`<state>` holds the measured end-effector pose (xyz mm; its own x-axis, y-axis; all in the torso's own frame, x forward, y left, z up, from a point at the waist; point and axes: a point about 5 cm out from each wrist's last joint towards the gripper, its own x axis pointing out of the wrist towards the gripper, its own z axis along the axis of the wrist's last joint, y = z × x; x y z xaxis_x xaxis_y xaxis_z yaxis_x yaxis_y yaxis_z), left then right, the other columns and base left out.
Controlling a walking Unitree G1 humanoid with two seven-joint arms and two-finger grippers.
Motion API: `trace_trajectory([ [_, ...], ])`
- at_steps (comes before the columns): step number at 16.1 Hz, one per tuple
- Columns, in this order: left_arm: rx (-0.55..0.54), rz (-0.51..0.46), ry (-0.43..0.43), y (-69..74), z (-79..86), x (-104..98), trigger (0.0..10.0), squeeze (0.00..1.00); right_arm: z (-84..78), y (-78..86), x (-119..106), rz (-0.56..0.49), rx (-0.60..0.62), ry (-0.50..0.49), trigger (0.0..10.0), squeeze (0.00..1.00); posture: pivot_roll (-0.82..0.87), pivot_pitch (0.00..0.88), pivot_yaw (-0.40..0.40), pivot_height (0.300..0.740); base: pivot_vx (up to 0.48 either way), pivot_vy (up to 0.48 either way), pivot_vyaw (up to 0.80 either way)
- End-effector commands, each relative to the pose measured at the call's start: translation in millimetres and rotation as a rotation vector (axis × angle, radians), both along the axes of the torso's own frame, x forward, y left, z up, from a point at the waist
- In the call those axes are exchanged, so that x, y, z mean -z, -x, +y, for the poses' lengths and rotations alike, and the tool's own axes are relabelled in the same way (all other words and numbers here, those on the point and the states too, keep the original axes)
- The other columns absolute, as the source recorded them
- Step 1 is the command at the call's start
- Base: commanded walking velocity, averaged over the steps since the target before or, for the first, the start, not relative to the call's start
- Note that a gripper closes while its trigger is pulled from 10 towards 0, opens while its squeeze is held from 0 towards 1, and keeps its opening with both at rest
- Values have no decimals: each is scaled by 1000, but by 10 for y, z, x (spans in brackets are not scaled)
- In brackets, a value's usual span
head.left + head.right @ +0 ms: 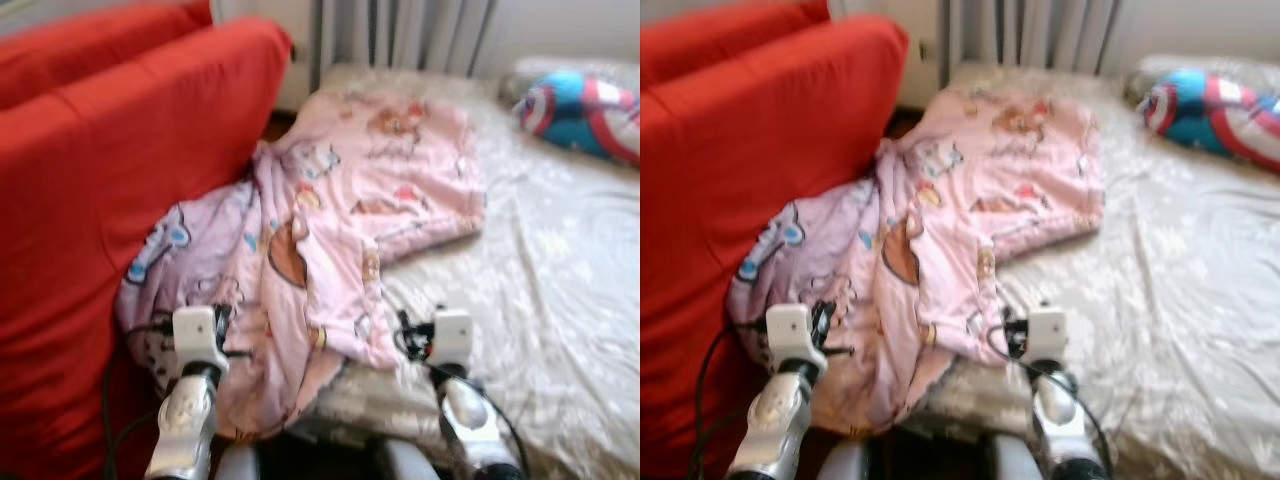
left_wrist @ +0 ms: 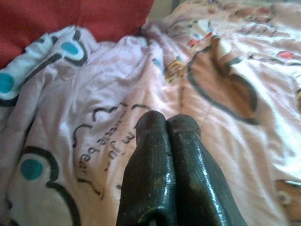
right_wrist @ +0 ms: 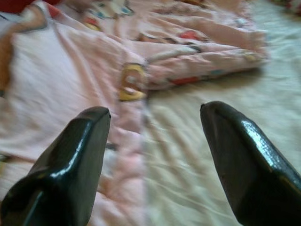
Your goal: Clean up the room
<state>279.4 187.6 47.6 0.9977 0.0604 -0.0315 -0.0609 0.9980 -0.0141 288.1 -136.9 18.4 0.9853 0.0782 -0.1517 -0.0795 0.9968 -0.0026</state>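
A pink cartoon-print blanket lies crumpled across the left part of the bed and spills down against the red sofa. My left gripper is shut with nothing between its fingers, hovering just over the blanket's lilac fold near the sofa. My right gripper is open above the blanket's lower edge, where it meets the beige sheet. Both silver arms rise from the bottom of the head views, the left arm over the hanging blanket and the right arm over the bed's front.
A round red, white and blue shield cushion lies at the bed's far right. A curtain hangs behind the bed head. The red sofa presses close on the left, and the right half of the sheet is bare.
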Motion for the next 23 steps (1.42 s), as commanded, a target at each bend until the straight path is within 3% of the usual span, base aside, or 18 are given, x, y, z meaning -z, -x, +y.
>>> trace_trajectory([
  [1, -11, 4, 1, 14, 29, 13, 10000, 0, 25, 5, 5, 2, -26, 15, 10000, 0, -52, 101, 3, 632, 262, 0, 0],
  [6, -11, 2, 4, 14, 24, 10, 10000, 0, 99, 21, 2, -8, -89, 25, 10000, 0, -53, 101, 1, 632, 266, 0, 480],
  [9, -16, 3, 3, 16, 28, 12, 10000, 0, 89, 32, 53, 38, -75, 0, 10000, 0, -55, 102, 1, 632, 176, 0, 0],
  [14, 13, -6, 0, -8, 12, -30, 10000, 0, 54, -80, 55, 121, -13, -113, 10000, 0, -42, 125, 3, 632, 0, 0, 0],
  [16, 29, -39, -7, -108, 45, -164, 10000, 0, 71, -205, 7, 178, 16, -189, 10000, 0, -28, 145, 7, 632, 0, 0, 0],
  [20, 57, -116, 4, -255, 5, -419, 10000, 0, 147, -293, -54, 204, 8, -289, 10000, 0, -15, 208, 13, 632, 0, 0, 0],
  [21, 65, -146, 17, -259, -47, -517, 10000, 0, 188, -272, -25, 227, 9, -398, 10000, 1000, -9, 254, 14, 632, 0, 0, 0],
  [23, 68, -167, 34, -222, -87, -581, 10000, 0, 173, -257, -1, 236, 36, -408, 10000, 1000, 0, 300, 16, 632, 0, 0, 0],
])
